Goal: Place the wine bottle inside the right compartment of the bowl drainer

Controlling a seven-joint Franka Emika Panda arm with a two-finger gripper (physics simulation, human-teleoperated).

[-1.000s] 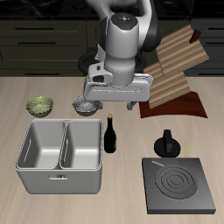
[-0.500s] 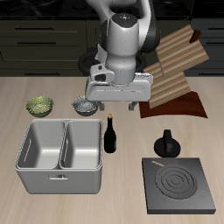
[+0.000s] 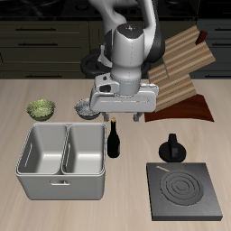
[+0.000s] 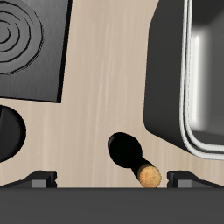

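Observation:
The wine bottle (image 3: 115, 141) stands upright on the table, close against the outer wall of the bowl drainer (image 3: 61, 179). It is dark, slim and topped by a cork. My gripper (image 3: 115, 115) hangs just above the bottle's top, open, with one finger on each side. In the wrist view the wine bottle (image 4: 133, 157) shows from above, and the gripper (image 4: 112, 179) has nothing between its fingertips (image 4: 40, 180). The right compartment (image 3: 84, 150) is the well nearer the bottle. Nothing lies in it. Part of the drainer (image 4: 166, 79) and that well (image 4: 206, 70) show in the wrist view.
A squat black knobbed object (image 3: 171, 147) stands beside the bottle, away from the drainer. The flat black stove plate (image 3: 185, 191) lies near the front edge. A green bowl (image 3: 41, 109) and a small grey bowl (image 3: 86, 111) sit behind the drainer. A brown slatted rack (image 3: 183, 65) stands farther back.
The arm has come down and slightly forward, bringing the open gripper closer over the bottle's top. The bottle has not moved.

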